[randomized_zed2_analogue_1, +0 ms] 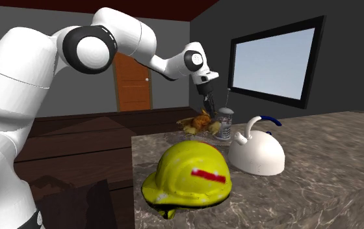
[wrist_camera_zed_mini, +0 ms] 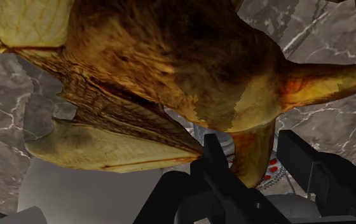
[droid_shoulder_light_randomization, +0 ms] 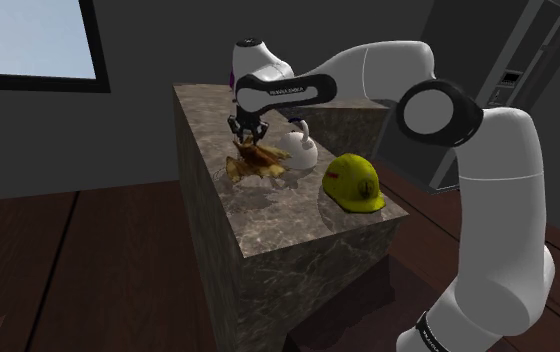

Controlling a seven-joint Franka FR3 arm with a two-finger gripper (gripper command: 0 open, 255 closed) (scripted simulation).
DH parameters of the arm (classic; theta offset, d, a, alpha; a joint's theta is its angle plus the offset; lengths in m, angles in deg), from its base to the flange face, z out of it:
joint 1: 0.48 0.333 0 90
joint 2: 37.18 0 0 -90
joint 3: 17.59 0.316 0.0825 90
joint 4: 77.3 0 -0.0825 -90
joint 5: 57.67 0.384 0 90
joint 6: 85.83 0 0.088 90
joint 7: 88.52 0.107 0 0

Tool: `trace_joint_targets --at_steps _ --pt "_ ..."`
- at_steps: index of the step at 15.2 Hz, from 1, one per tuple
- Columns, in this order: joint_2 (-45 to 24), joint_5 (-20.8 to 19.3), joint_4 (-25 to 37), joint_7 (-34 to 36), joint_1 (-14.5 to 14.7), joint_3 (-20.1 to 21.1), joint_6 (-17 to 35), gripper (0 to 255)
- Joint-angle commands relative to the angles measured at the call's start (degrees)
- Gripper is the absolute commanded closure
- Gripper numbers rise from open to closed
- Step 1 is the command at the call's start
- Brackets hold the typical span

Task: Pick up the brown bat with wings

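The brown bat (droid_shoulder_light_randomization: 255,162) has furry brown fur and spread yellow-tan wings. It hangs just over the marble counter (droid_shoulder_light_randomization: 278,235), near the counter's far end. My gripper (droid_shoulder_light_randomization: 247,138) comes down on it from above. In the wrist view the bat (wrist_camera_zed_mini: 170,57) is very close, and one tan limb sits clasped between the two black fingers (wrist_camera_zed_mini: 213,159) of my gripper (wrist_camera_zed_mini: 253,153). From the second exterior view the bat (randomized_zed2_analogue_1: 199,122) shows under the gripper (randomized_zed2_analogue_1: 208,107), next to a can.
A white kettle (droid_shoulder_light_randomization: 303,150) stands beside the bat, and a yellow hard hat (droid_shoulder_light_randomization: 353,182) lies nearer the arm's base. A printed can (randomized_zed2_analogue_1: 225,123) stands close beside the bat. The counter drops off to a wooden floor (droid_shoulder_light_randomization: 88,260).
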Motion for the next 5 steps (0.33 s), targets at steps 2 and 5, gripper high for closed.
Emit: trace_joint_targets --at_steps 2,5 --pt "0.0 0.3 2.4 -0.8 0.2 0.1 -2.2 255" --pt "0.1 0.5 3.2 -1.1 0.3 0.2 -3.0 255"
